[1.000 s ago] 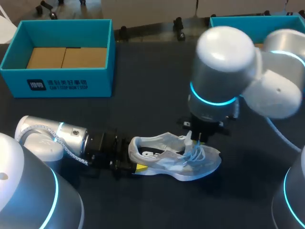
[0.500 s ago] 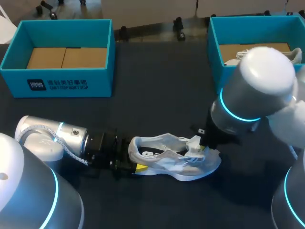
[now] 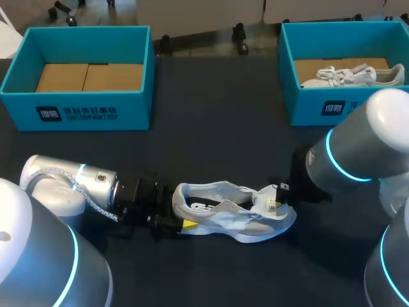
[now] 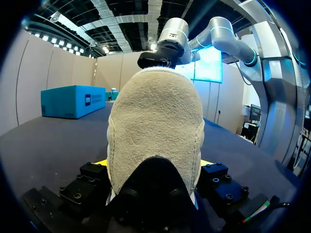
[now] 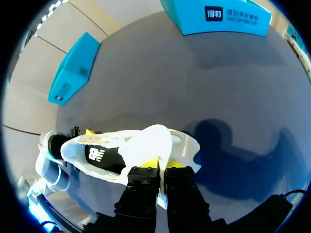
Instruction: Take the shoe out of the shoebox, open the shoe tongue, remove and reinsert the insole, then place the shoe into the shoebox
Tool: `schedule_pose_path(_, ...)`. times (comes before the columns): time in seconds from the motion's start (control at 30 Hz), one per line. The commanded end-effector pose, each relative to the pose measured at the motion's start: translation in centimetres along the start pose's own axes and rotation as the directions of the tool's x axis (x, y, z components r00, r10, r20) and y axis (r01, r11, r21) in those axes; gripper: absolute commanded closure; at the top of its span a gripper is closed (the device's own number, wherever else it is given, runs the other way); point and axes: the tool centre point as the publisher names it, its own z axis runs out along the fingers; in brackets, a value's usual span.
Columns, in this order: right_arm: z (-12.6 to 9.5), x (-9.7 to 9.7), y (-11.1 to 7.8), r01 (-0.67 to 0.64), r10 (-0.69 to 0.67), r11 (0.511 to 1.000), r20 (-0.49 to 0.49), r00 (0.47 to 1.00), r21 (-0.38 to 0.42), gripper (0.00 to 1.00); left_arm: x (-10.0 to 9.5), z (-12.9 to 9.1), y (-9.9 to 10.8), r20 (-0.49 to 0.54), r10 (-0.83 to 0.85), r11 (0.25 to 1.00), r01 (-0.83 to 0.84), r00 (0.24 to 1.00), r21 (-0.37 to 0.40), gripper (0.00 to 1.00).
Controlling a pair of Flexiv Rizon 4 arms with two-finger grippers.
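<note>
Step in hand, as I judge it: opening the tongue. To do it well, the left gripper (image 3: 182, 225) should anchor the heel (image 4: 155, 126) while the pull runs low and forward, gently, so the shoe (image 3: 223, 214) neither lifts nor twists on the table (image 3: 211, 128).

Left jaws: clamped on the heel from both sides.

Right gripper (image 3: 276, 203): jaws nearly together, pinching the tongue (image 3: 261, 195), which is drawn forward.

The shoe lies mid-table, outside both boxes. Empty shoebox (image 3: 77, 112) far left; second shoebox (image 3: 319, 105), holding another shoe (image 3: 351, 75), far right
</note>
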Motion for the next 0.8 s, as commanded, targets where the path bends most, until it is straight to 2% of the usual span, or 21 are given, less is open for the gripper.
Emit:
schedule_pose_path(0.03,0.1,-1.0,-0.6,0.0,-0.001,1.0,-0.313,0.95,-0.003,0.93,-0.1,-0.1,0.2,-0.001,-0.001,1.0,0.001,1.0,-0.003,1.0)
schedule_pose_path(0.1,0.1,-1.2,-0.9,-0.008,0.007,1.0,-0.323,0.946,-0.002,0.86,-0.1,-0.1,0.2,-0.001,-0.001,1.0,0.001,1.0,-0.003,1.0)
schedule_pose_path(0.17,0.0,-1.4,-1.1,-0.019,0.023,1.0,-0.321,0.947,0.013,0.75,-0.1,-0.1,0.2,-0.001,-0.001,1.0,0.001,1.0,-0.003,1.0)
schedule_pose_path(0.27,-0.6,-1.4,-1.4,-0.037,0.045,0.999,-0.305,0.951,0.03,0.45,-0.1,-0.1,0.2,-0.001,-0.001,1.0,0.001,1.0,-0.003,1.0)
schedule_pose_path(0.3,-0.9,-1.3,-1.5,-0.041,0.049,0.999,-0.293,0.955,0.034,0.29,-0.1,-0.1,0.2,-0.001,-0.001,1.0,0.001,1.0,-0.003,1.0)
schedule_pose_path(0.4,-2.2,-0.9,-1.6,-0.058,0.065,0.998,-0.247,0.967,0.038,0.24,-0.1,-0.1,0.2,-0.001,-0.001,1.0,0.001,1.0,-0.003,1.0)
schedule_pose_path(0.63,-6.8,2.1,-0.7,-0.008,0.013,0.999,-0.105,0.994,0.048,0.27,-0.1,-0.1,0.2,-0.001,-0.001,1.0,0.001,1.0,-0.003,1.0)
schedule_pose_path(0.8,-9.3,4.4,0.2,0.046,-0.044,0.997,-0.018,0.999,0.061,0.31,-0.1,-0.1,0.2,-0.001,-0.001,1.0,0.001,1.0,-0.003,1.0)
